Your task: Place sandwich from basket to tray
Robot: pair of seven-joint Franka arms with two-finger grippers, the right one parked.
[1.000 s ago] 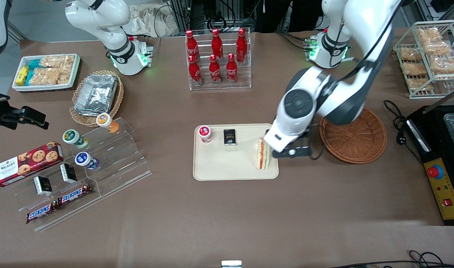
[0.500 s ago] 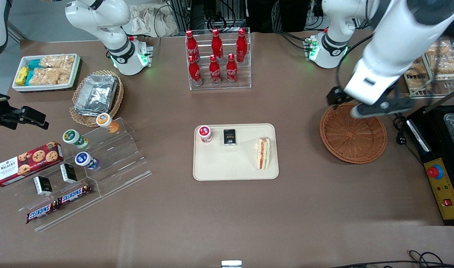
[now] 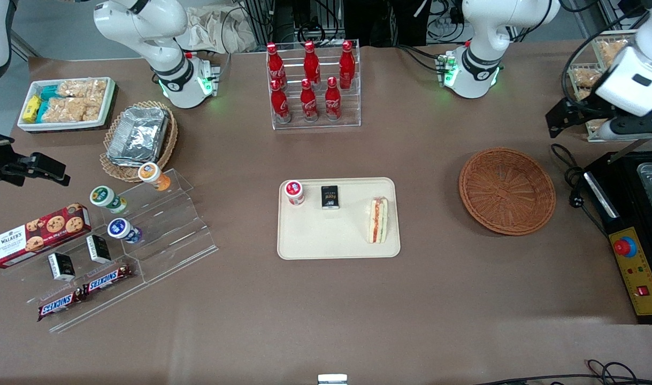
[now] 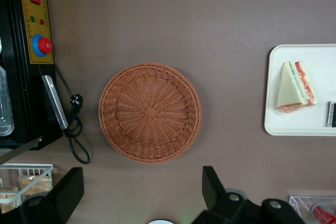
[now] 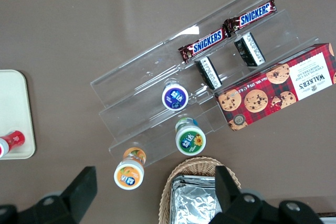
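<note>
- The claw (image 4: 142, 195) hangs with its fingers spread wide, high above the tabletop (image 3: 438, 299) at the working arm's end, touching nothing.
- The basket (image 3: 507, 191) lies open beneath, nothing in it.
- On the tray (image 3: 315, 240), the sandwich (image 3: 378, 220), a red-lidded cup (image 3: 294, 192) and a small black packet (image 3: 329, 197) leave bare room nearer the front camera.

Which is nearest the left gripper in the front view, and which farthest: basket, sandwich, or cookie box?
The gripper, jaws open and empty, hangs high at the working arm's end of the table.
1. Basket: empty, nearest, just toward the front camera.
2. Sandwich: on the tray, mid-table.
3. Cookie box: farthest, at the parked arm's end.
</note>
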